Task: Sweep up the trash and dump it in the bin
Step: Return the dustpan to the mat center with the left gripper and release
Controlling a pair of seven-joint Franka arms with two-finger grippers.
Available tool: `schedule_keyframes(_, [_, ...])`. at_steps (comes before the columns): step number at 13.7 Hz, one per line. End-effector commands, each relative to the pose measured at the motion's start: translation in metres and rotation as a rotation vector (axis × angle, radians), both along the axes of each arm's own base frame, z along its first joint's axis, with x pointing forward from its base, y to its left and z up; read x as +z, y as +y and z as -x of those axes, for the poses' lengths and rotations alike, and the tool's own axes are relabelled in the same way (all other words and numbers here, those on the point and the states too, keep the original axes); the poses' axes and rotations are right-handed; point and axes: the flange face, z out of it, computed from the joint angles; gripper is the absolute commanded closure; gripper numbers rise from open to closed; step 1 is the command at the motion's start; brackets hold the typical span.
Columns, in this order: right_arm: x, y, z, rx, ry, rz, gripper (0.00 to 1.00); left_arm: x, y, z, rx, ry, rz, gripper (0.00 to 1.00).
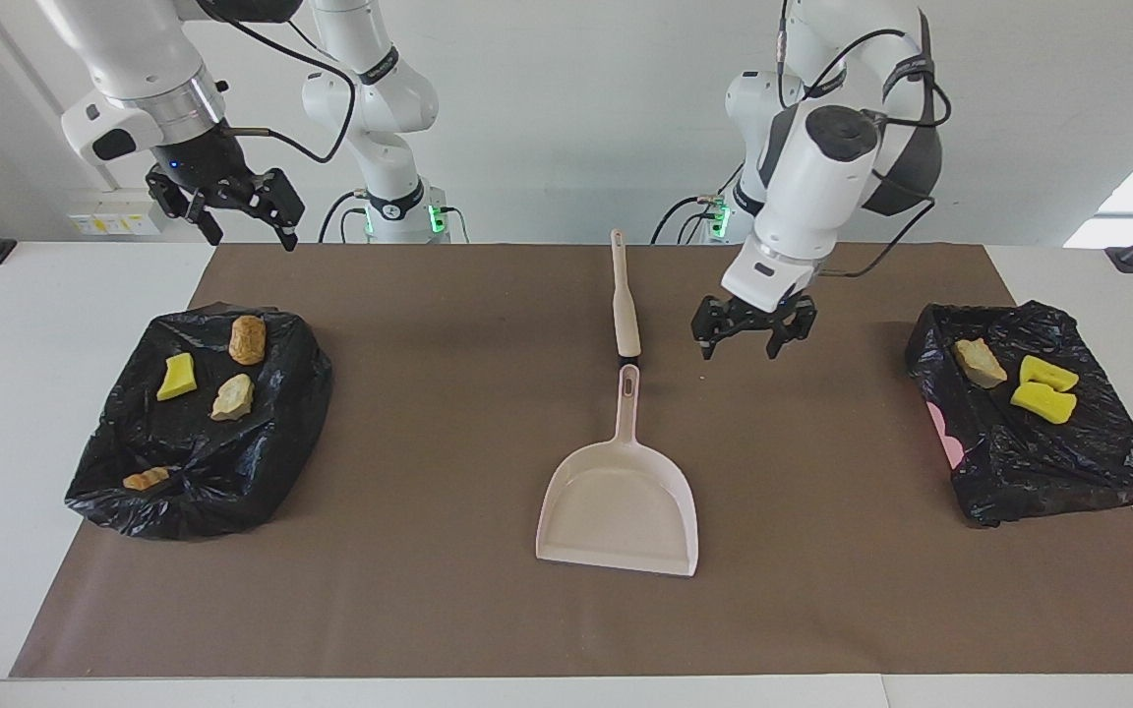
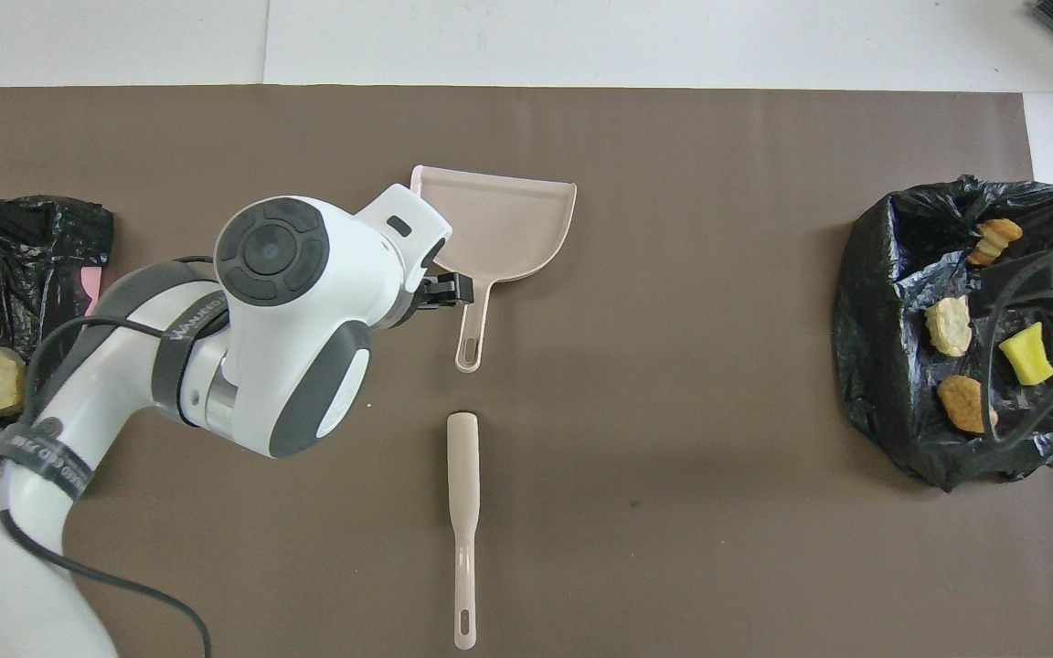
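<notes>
Lying in bags (image 1: 203,442), trash (image 1: 233,396), clear of fingers (image 1: 709,346)

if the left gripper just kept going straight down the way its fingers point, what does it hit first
Most likely only the bare brown mat. The left gripper hangs open, fingers pointing down, beside the dustpan handle, toward the left arm's end of the table. Depth is uncertain, but the handle looks clear of its line.

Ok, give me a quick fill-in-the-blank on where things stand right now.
1. The dustpan holds ____ scraps.
2. The left gripper hangs over the mat with fingers ____.
3. The brush lies ____ to the robots than the dustpan.
4. The bag under the right gripper holds ____ scraps.

Missing: no; open; nearer; four
</notes>
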Motion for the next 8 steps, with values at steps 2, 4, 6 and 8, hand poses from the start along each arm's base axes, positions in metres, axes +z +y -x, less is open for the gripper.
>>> schedule_keyframes(2, [0.0,0.0,0.007,-0.019,0.006,-0.011,0.0,0.017,0.071,0.011,-0.05,0.063,-0.018,0.0])
schedule_keyframes(4, [0.0,0.0,0.007,-0.019,0.006,-0.011,0.0,0.025,0.106,0.013,-0.075,0.079,-0.018,0.0])
schedule_keyframes(6, [0.001,0.0,0.008,-0.019,0.005,-0.011,0.0,0.031,0.139,0.015,-0.109,0.087,-0.015,0.0])
schedule_keyframes(8, [0.0,0.0,0.007,-0.019,0.006,-0.011,0.0,0.036,0.169,0.016,-0.12,0.088,-0.012,0.0])
